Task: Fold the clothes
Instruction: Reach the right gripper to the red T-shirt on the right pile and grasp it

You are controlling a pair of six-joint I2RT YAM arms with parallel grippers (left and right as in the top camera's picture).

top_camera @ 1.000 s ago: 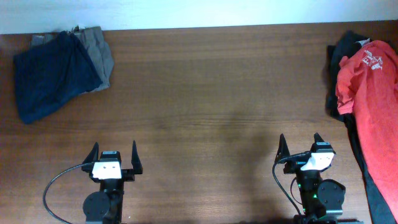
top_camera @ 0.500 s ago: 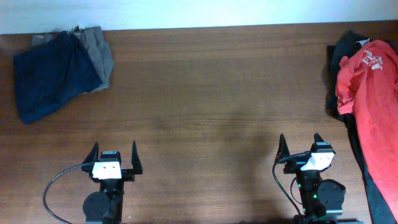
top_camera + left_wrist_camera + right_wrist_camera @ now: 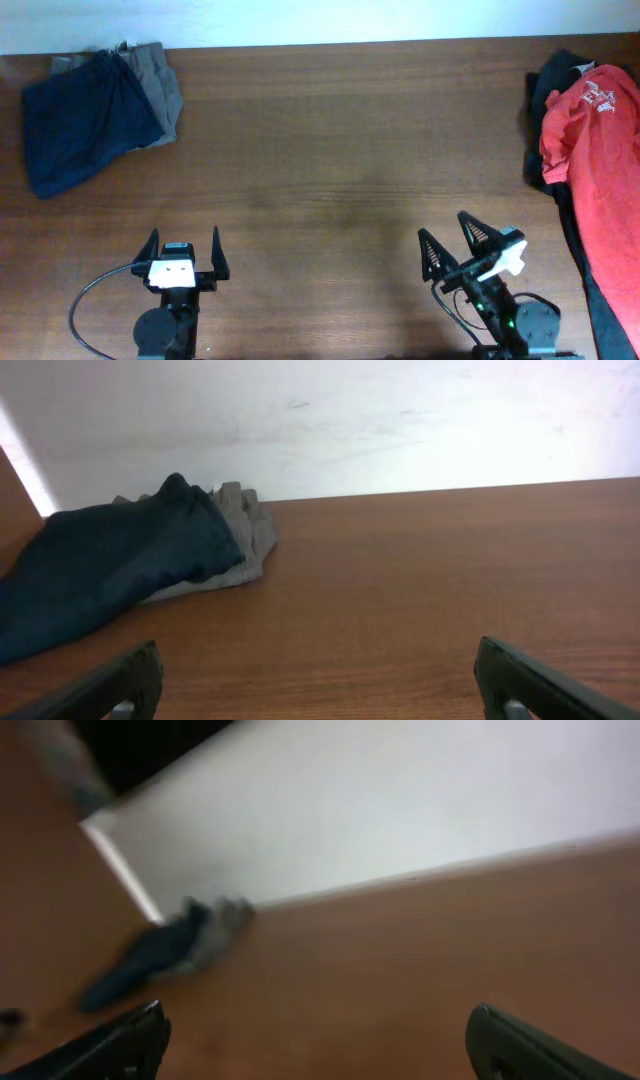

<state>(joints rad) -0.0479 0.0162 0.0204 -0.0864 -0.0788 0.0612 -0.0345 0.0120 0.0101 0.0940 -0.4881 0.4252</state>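
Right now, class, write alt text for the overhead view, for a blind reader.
Left gripper and right gripper, both open, sit at the table's near edge. Navy garment on grey garment far left; orange-red T-shirt on black garment far right.

Only the right tool has changed. A second ago its two fingers pointed straight at the far edge of the bench. Now it has swung away from the orange-red T-shirt, so the fingers slant off to the side and their tips stand farther from the T-shirt than before. The right wrist view is smeared by this turn and looks towards the navy garment and grey garment, well away from the T-shirt.
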